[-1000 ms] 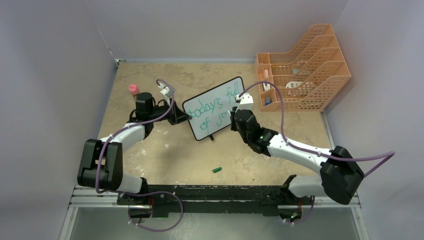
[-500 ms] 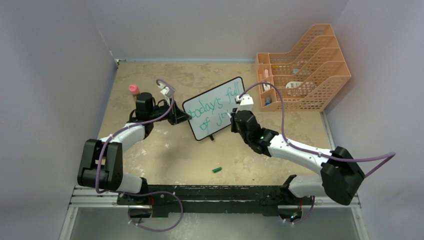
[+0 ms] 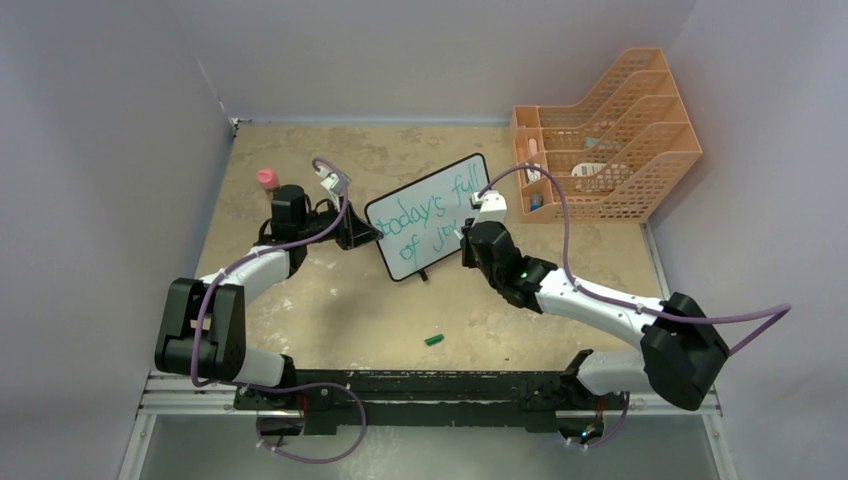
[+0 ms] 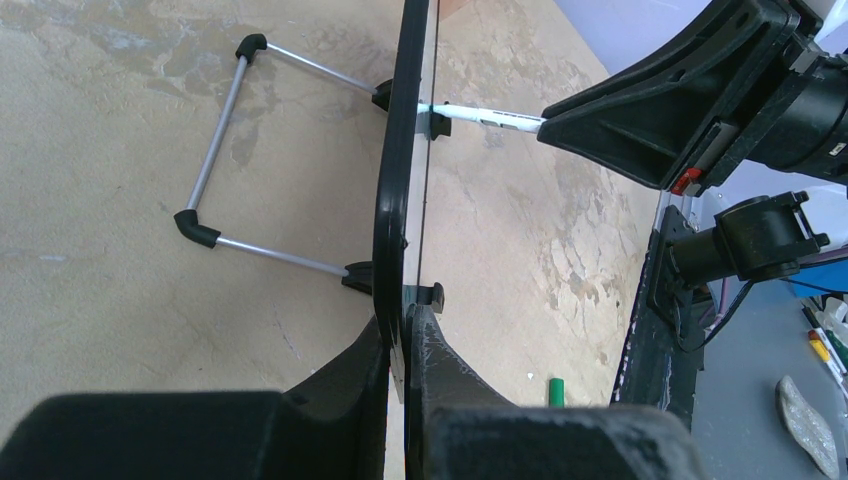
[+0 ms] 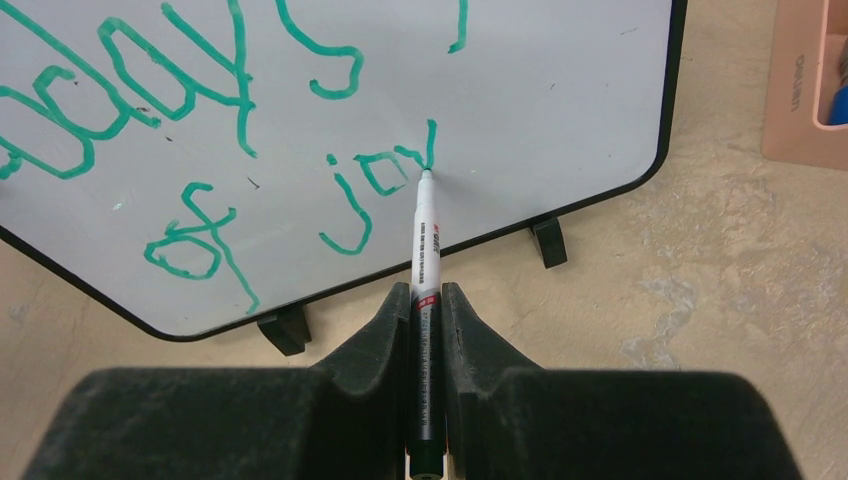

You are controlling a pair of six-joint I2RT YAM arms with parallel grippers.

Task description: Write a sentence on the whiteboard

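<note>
Right tool point(image 5: 424, 300) clamps a marker point(image 5: 422, 235), tip touching the whiteboard point(image 5: 540, 90) at green "joy", mid-frame; left tool point(image 4: 404, 340) clamps its edge.

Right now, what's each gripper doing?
Left gripper: closed on the whiteboard edge.
Right gripper: closed on the marker.

**A:** where's everything sitting rn?

**B:** whiteboard point(image 3: 428, 217) is standing mid table point(image 3: 330, 300), file rack point(image 3: 640, 185) sitting behind it, off right. marker cap point(image 3: 434, 340) is lying in front. left gripper point(image 4: 405, 335) is sitting on its left edge, right gripper point(image 5: 427, 305) is pressing the marker point(image 5: 423, 235) tip on its face.
</note>
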